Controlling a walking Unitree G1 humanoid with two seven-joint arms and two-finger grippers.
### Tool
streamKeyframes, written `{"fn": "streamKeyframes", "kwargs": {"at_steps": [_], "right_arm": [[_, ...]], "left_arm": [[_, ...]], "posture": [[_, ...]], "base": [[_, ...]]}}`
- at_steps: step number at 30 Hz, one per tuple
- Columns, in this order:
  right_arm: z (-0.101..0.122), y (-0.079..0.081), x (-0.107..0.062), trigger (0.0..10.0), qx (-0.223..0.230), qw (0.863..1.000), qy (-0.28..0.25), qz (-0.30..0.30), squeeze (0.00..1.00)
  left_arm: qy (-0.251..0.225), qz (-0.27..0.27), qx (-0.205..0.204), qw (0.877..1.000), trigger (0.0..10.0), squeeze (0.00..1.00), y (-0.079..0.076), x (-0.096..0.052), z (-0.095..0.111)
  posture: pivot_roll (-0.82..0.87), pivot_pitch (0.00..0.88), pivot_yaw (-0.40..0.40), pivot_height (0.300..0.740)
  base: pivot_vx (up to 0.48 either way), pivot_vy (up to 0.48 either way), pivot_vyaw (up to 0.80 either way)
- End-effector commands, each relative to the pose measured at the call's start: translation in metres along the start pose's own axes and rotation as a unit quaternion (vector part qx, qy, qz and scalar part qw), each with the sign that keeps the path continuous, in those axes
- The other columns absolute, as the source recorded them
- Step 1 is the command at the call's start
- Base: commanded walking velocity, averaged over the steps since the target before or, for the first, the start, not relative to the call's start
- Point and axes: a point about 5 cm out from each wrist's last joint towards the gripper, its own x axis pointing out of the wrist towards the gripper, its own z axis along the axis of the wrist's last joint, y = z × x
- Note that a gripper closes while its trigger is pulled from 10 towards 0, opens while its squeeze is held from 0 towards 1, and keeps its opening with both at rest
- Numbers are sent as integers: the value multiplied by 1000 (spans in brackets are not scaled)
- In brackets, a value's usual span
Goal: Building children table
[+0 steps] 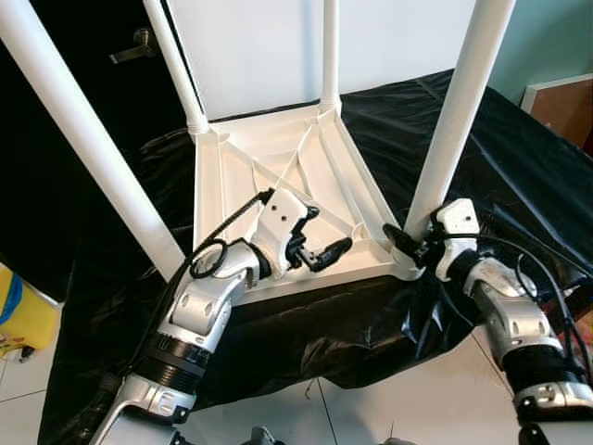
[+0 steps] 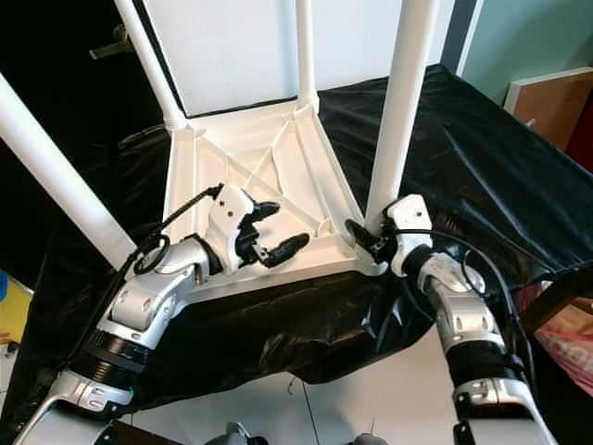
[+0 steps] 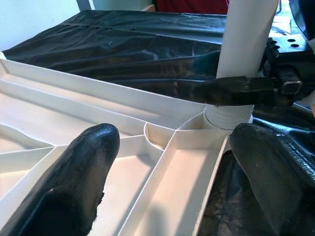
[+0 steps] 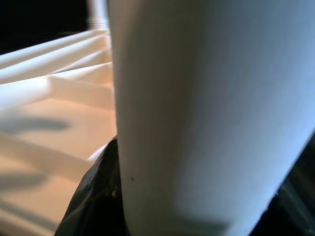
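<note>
Right end effector (image 1: 405, 243) around table leg (image 1: 454, 120)

No legible txt or labels.

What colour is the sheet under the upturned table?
Glossy black plastic sheet, clearest in the left eye view.

A crinkled black sheet (image 1: 519, 158) covers the desk in front of me and hangs over its near edge. Below it I see a floor of pale tiles (image 1: 435, 399) with dark grout lines. A white panel (image 1: 259, 46) stands behind, with a teal wall (image 1: 556, 42) to my right and a brown board (image 1: 565, 107) leaning there. Something yellow (image 1: 23, 320) sits low on my left.
</note>
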Motion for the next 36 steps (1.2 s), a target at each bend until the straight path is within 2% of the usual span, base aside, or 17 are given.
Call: {"fn": "streamKeyframes", "kwargs": {"at_steps": [1,4,5,9,13,17,20,24,30,36], "right_arm": [[-7,0,-3,10000,7,999,23,-40,0],[-8,4,-3,10000,15,998,22,-58,0],[-9,10,-4,10000,19,996,25,-86,0],[-12,16,-5,10000,42,990,31,-131,0],[-13,19,-6,10000,48,987,33,-151,0],[-15,25,-12,10000,61,969,46,-233,0],[-15,26,-12,10000,63,967,47,-244,0],[-14,36,-15,10000,75,950,55,-298,0],[-9,45,-10,10000,69,953,45,-292,0],[-2,38,-10,10000,63,953,30,-294,0]], "left_arm": [[0,-11,5,1000,10000,0,1,0,1],[0,-12,4,1000,10000,0,1,0,1],[0,-14,3,1000,10000,0,0,0,0],[0,-17,2,1000,10000,0,-1,1,-1],[0,-17,1,1000,10000,0,-1,1,-1],[-3,-9,-4,1000,10000,0,-1,1,-2],[-3,-8,-4,1000,10000,0,-1,1,-2],[-6,5,-7,1000,10000,0,1,0,-2],[-8,9,-7,1000,10000,0,0,0,-2],[-8,11,-4,1000,10000,0,1,-2,-2]], "posture": [[-134,0,91,740],[-135,0,91,740],[-141,0,94,740],[-142,0,92,740],[-142,0,93,740],[-137,0,87,740],[-137,0,86,740],[-130,0,75,740],[-128,0,69,740],[-127,0,66,740]], "base": [[0,0,0],[0,0,0],[0,0,0],[0,0,0],[0,0,0],[0,0,0],[0,0,0],[0,0,0],[0,0,0],[0,0,0]]}}
